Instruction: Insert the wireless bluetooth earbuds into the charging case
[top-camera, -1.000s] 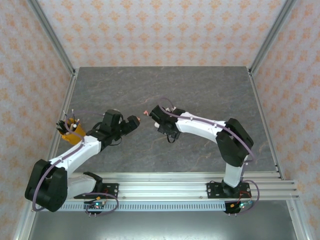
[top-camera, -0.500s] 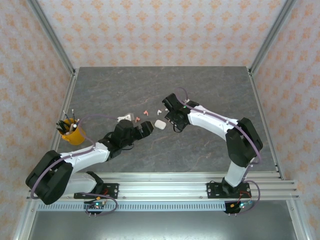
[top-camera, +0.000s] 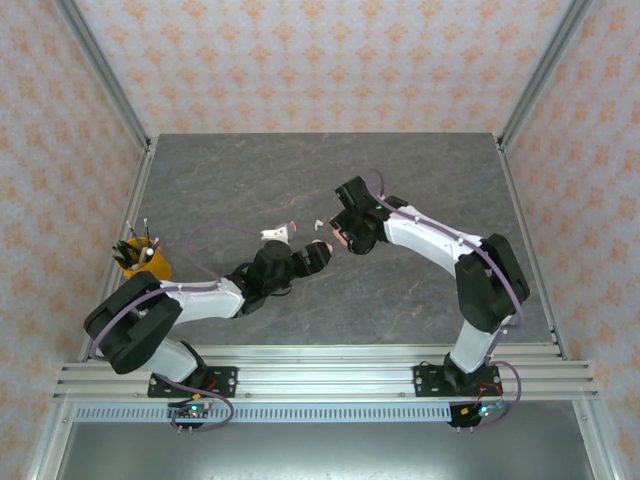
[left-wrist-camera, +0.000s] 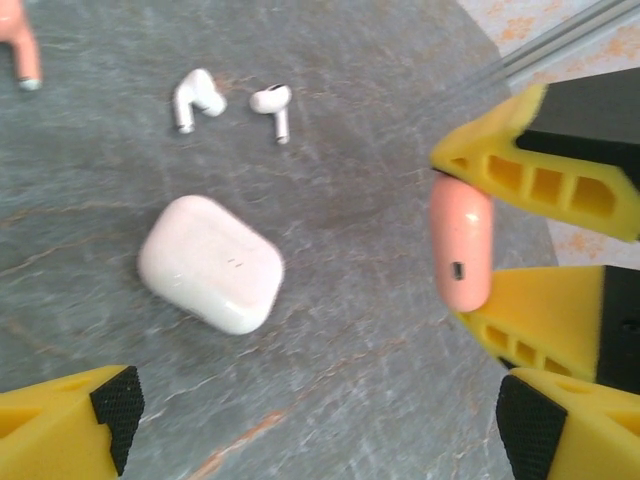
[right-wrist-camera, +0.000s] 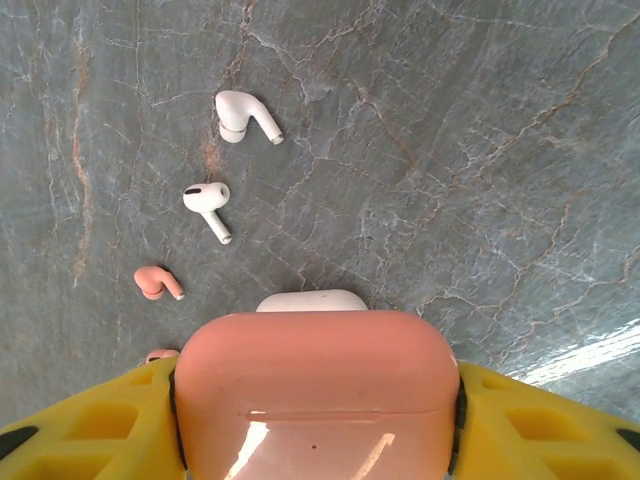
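My right gripper (right-wrist-camera: 315, 440) is shut on a closed coral-pink charging case (right-wrist-camera: 316, 400), held above the table. A closed white case (left-wrist-camera: 212, 262) lies on the grey table just beyond it. Past the white case lie two white earbuds (right-wrist-camera: 245, 115) (right-wrist-camera: 207, 200). To their left lies a coral earbud (right-wrist-camera: 157, 282), and another coral one (right-wrist-camera: 160, 355) peeks out beside my finger. My left gripper (left-wrist-camera: 310, 430) is open with nothing between its fingers, low over bare table beside the white case. In the top view, the left gripper (top-camera: 318, 255) sits close to the right gripper (top-camera: 342, 238).
A yellow cup of pens (top-camera: 145, 262) stands at the table's left edge. Metal frame posts and patterned walls close in the grey stone-look table (top-camera: 250, 170). A small white piece (top-camera: 272, 234) is part of my left wrist.
My left arm has swung right across the table, bringing its gripper next to the right one. The right gripper has shifted right and farther back with the coral case.
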